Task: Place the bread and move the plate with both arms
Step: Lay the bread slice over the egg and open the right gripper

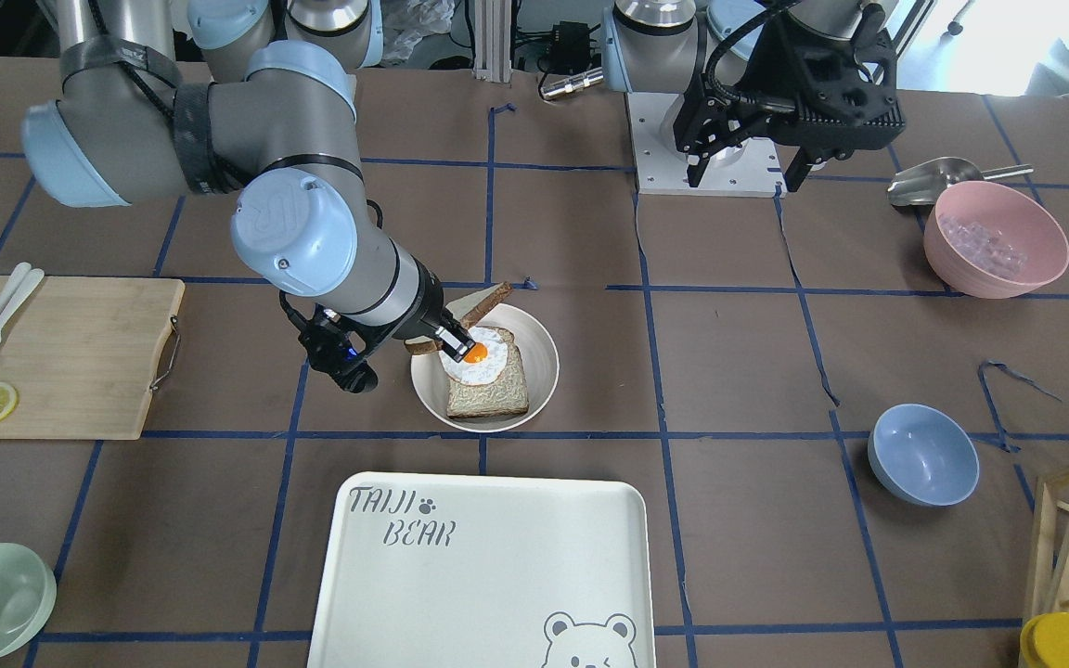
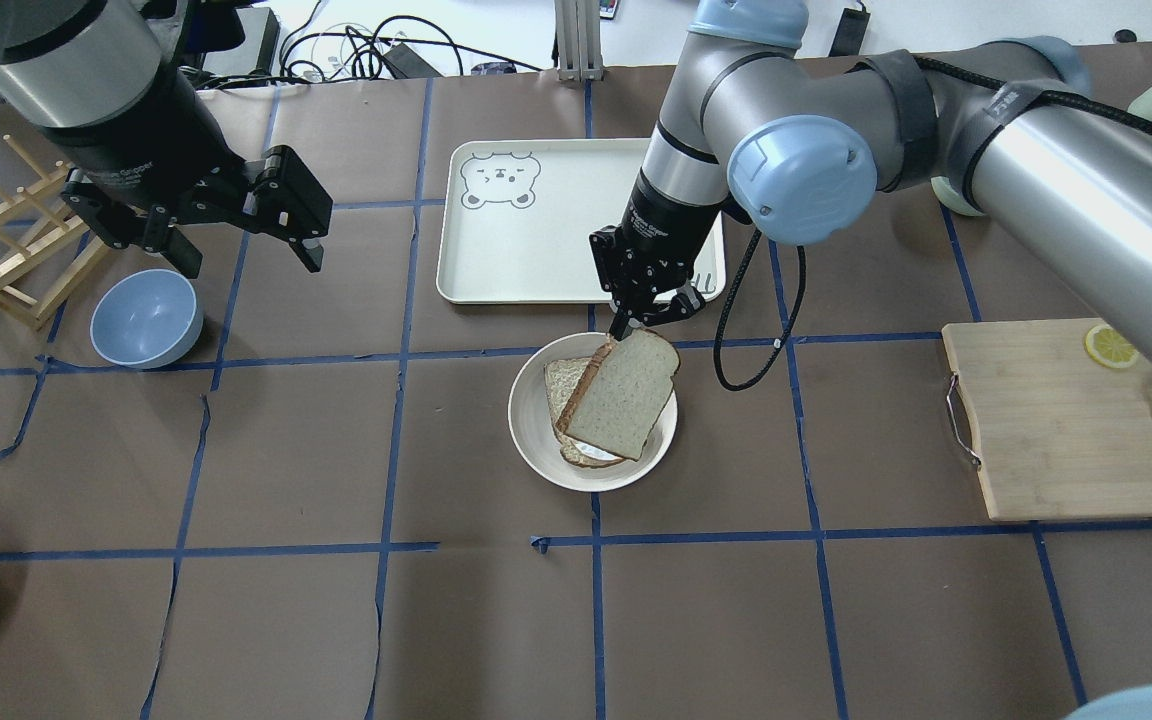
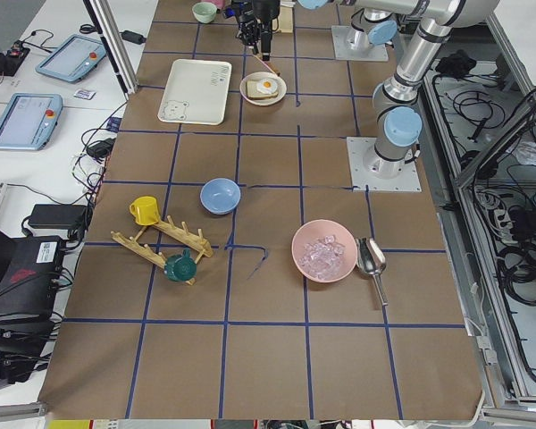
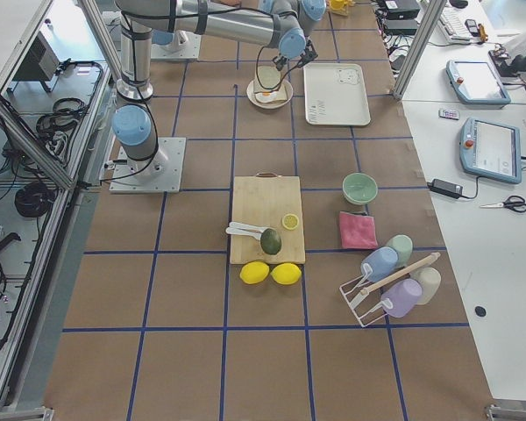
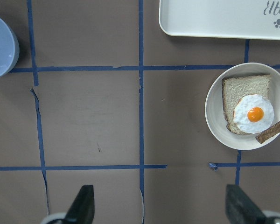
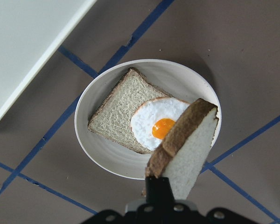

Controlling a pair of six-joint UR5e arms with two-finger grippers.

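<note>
The jaws of the right arm (image 2: 671, 190) are clenched on the far edge of the bread (image 2: 621, 395). The bread is held tilted over the plate (image 2: 533, 445), near the middle of the desk (image 2: 336, 620). Beneath it in the plate lies a second slice (image 6: 114, 119) topped with a fried egg (image 6: 161, 123). Whether the bread's low edge touches anything cannot be told.

The placing step is judged to be in hand and not yet done. Next, the bread would need to be levelled, lowered onto the egg and released.

The jaws of the left arm (image 2: 86, 80) are spread wide and empty. They are hung above the desk near a blue bowl (image 2: 146, 318), well apart from the plate.

For the move, opposite sides of the rim would have to be gripped by both arms and lifted evenly. A bear-print tray (image 2: 536, 250) lies just beyond the plate.
</note>
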